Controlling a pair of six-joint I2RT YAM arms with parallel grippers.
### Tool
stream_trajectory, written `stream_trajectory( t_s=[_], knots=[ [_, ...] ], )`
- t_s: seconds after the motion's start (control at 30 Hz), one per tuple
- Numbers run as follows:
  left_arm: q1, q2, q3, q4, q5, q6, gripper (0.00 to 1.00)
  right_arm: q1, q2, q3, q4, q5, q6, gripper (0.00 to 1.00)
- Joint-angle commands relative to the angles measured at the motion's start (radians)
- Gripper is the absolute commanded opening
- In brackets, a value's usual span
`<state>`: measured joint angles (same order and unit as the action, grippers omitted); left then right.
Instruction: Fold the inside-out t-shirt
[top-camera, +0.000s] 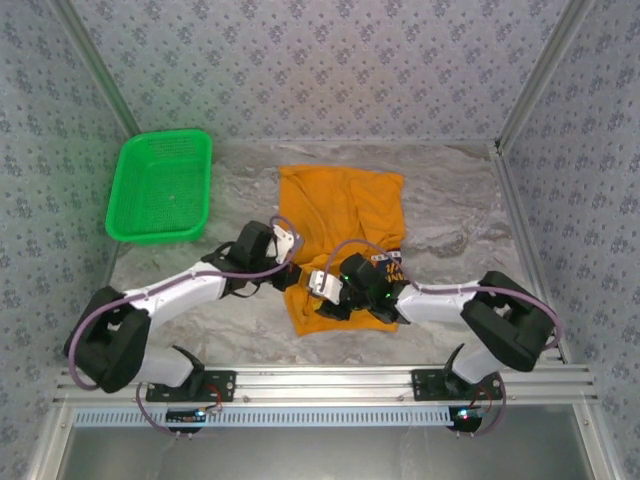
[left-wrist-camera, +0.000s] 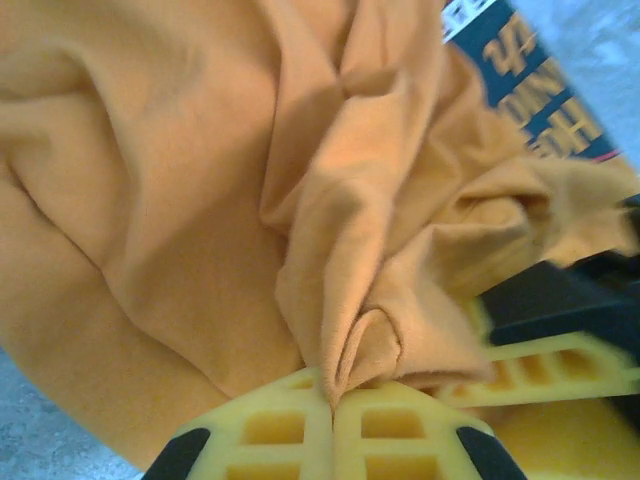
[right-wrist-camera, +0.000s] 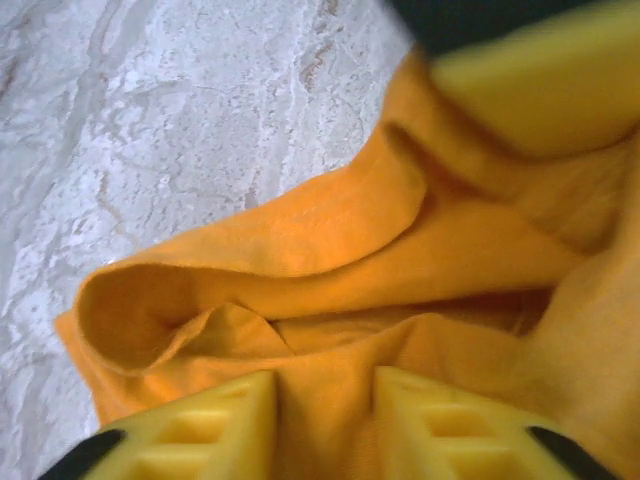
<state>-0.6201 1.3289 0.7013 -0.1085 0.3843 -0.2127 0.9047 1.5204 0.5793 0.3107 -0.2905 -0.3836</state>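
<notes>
Grasp step: you're taking hold of the inside-out t-shirt (top-camera: 340, 215) at its near end, mid-worktop (top-camera: 450, 240).
Your left gripper (left-wrist-camera: 333, 400) is clamped on cloth. Your right gripper (right-wrist-camera: 325, 400) straddles a bunch, and you cannot tell whether it grips. Confirm that, then lift both toward the far edge.

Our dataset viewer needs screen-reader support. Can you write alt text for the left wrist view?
The left end effector, its yellow fingers shut, pinches a raised fold of a rumpled orange t-shirt. A dark blue print with lettering shows at the top right, and grey table at the bottom left corner.
</notes>
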Motion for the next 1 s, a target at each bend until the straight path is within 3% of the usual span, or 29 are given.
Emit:
stream_trajectory(
  t_s=[0.0, 0.1, 0.27, 0.43, 0.47, 0.53, 0.6, 0.7, 0.97],
  knots=[
    [0.046, -0.074, -0.033, 0.054, 0.167, -0.042, 0.00, 0.019, 0.007, 0.009, -0.009, -0.009, -0.107, 0.00],
    [0.102, -0.078, -0.040, 0.070, 0.247, -0.084, 0.00, 0.033, -0.114, -0.080, -0.006, -0.060, -0.224, 0.00],
    [0.167, -0.048, -0.064, 0.086, 0.309, -0.113, 0.00, 0.033, -0.257, -0.138, -0.147, 0.057, -0.295, 0.00],
    [0.171, 0.043, -0.103, 0.165, 0.314, -0.147, 0.00, 0.039, -0.360, -0.246, -0.060, -0.104, -0.424, 0.00],
    [0.170, 0.067, -0.109, 0.186, 0.320, -0.157, 0.00, 0.040, -0.372, -0.247, -0.056, -0.107, -0.451, 0.03],
    [0.164, 0.106, -0.107, 0.198, 0.331, -0.171, 0.00, 0.055, -0.376, -0.204, -0.128, -0.042, -0.478, 0.29],
    [0.153, 0.131, -0.102, 0.201, 0.343, -0.178, 0.00, 0.070, -0.377, -0.144, -0.226, -0.009, -0.524, 0.33],
    [0.140, 0.134, -0.102, 0.205, 0.342, -0.180, 0.00, 0.080, -0.383, -0.099, -0.226, -0.007, -0.531, 0.40],
    [0.134, 0.117, -0.099, 0.195, 0.347, -0.187, 0.00, 0.098, -0.198, 0.063, -0.293, 0.010, -0.598, 0.43]
  ],
)
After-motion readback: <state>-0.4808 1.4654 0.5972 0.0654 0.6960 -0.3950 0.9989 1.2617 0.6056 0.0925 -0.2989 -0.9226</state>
